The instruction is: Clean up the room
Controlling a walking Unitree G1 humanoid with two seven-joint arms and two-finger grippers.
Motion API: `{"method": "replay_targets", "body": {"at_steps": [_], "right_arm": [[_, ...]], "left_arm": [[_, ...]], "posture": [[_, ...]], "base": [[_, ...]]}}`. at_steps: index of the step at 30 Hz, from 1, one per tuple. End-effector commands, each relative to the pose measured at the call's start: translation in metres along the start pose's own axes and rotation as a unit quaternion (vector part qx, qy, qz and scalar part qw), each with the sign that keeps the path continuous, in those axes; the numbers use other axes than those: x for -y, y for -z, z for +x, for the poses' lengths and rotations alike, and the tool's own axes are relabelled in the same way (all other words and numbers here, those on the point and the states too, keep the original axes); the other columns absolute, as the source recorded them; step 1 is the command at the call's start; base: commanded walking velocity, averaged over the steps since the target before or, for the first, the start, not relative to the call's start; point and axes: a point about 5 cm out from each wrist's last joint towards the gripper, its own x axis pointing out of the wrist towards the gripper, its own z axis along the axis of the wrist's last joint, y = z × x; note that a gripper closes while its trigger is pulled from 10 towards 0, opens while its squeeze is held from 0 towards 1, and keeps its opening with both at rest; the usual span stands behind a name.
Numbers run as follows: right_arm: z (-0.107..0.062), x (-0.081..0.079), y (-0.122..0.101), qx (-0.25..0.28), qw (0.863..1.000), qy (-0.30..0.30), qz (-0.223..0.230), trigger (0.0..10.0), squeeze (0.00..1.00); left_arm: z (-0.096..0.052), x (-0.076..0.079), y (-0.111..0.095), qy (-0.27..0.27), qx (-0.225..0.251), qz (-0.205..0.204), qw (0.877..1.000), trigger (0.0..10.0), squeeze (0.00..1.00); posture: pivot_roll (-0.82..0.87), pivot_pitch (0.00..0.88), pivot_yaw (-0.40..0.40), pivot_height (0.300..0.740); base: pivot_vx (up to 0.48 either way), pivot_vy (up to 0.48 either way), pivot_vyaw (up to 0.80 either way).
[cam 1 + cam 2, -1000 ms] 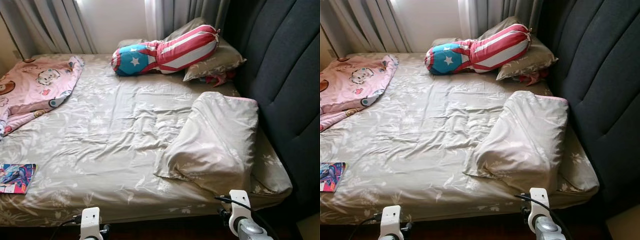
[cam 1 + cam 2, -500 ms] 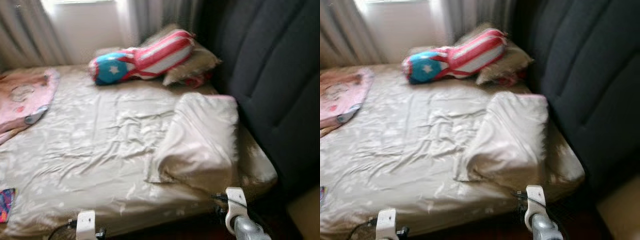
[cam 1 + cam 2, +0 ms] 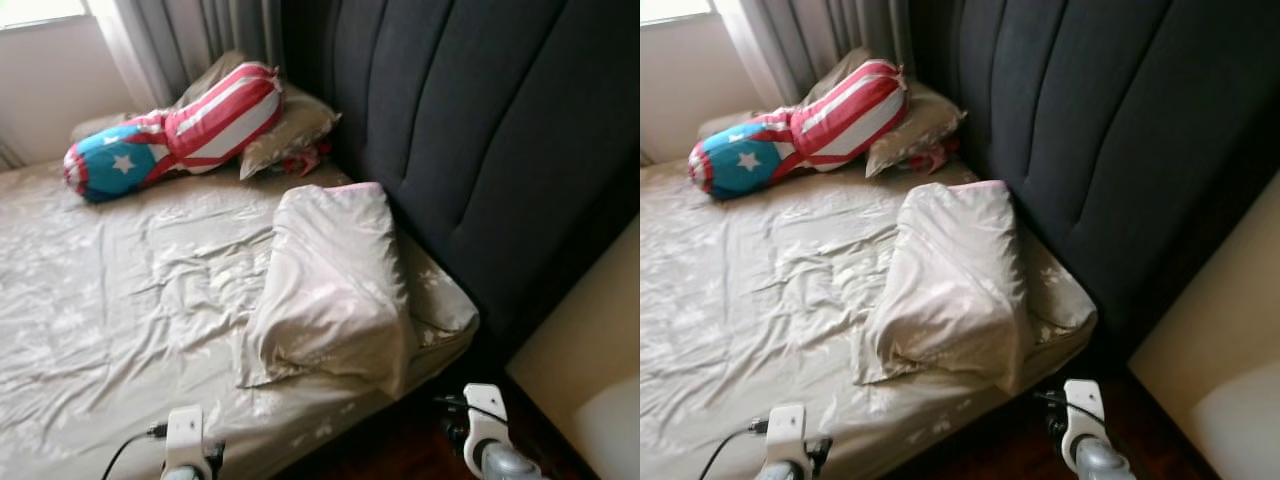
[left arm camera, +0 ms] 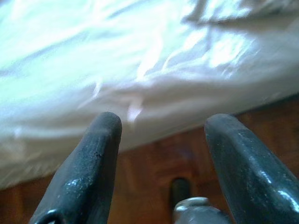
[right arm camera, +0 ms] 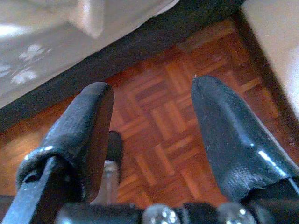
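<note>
A bed (image 3: 120,330) with a wrinkled beige floral sheet lies before me. A folded beige blanket (image 3: 330,285) rests near the bed's front right corner. At the head, a red, white and blue star bolster (image 3: 170,135) leans on a beige pillow (image 3: 290,125). My left gripper (image 4: 161,128) hangs open above the wooden floor at the bed's edge, holding nothing. My right gripper (image 5: 152,100) is open over parquet floor (image 5: 159,154), also with nothing in it. Both wrists (image 3: 185,445) (image 3: 483,435) show low at the front of the eye views.
A dark padded headboard (image 3: 480,140) runs along the right. A cream wall stands beyond it at the front right. Grey curtains (image 3: 170,40) and a white wall are at the far end. Something red (image 3: 305,158) pokes from under the far pillow.
The camera has swung to the right: the pink blanket and the colourful book have left the picture, and the headboard and cream wall now take up the right side. Both arms still hang low.
</note>
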Motion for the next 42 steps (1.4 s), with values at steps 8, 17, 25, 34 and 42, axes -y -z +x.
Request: {"method": "replay_targets", "body": {"at_steps": [8, 17, 25, 34, 42], "right_arm": [[0.0014, -0.0079, -0.0072, 0.015, 1.000, -0.010, 0.004, 10.0, 0.00], [0.0013, -0.0077, -0.0071, 0.015, 1.000, -0.011, 0.003, 10.0, 0.00], [0.0013, -0.0077, -0.0072, 0.015, 1.000, -0.012, 0.001, 10.0, 0.00], [0.0013, -0.0078, -0.0072, 0.015, 1.000, -0.012, 0.000, 10.0, 0.00], [0.0014, -0.0080, -0.0073, 0.015, 1.000, -0.013, -0.001, 10.0, 0.00]], "left_arm": [[-0.0036, -0.0088, 0.0141, -0.011, -0.024, -0.007, 1.000, 10.0, 0.00], [-0.0037, -0.0086, 0.0146, -0.011, -0.026, -0.008, 1.000, 10.0, 0.00], [-0.0037, -0.0085, 0.0147, -0.011, -0.026, -0.010, 1.000, 10.0, 0.00], [-0.0037, -0.0087, 0.0147, -0.011, -0.026, -0.010, 1.000, 10.0, 0.00], [-0.0037, -0.0088, 0.0144, -0.012, -0.025, -0.009, 1.000, 10.0, 0.00]], "posture": [[-0.06, 0.015, 0.025, 0.740], [-0.06, 0.014, 0.024, 0.740], [-0.06, 0.014, 0.024, 0.740], [-0.06, 0.016, 0.024, 0.740], [-0.06, 0.017, 0.024, 0.740]], "base": [[0.000, 0.000, 0.00], [0.242, 0.000, 0.00], [0.303, 0.000, 0.00], [0.297, 0.000, 0.00], [0.095, 0.000, 0.00]]}}
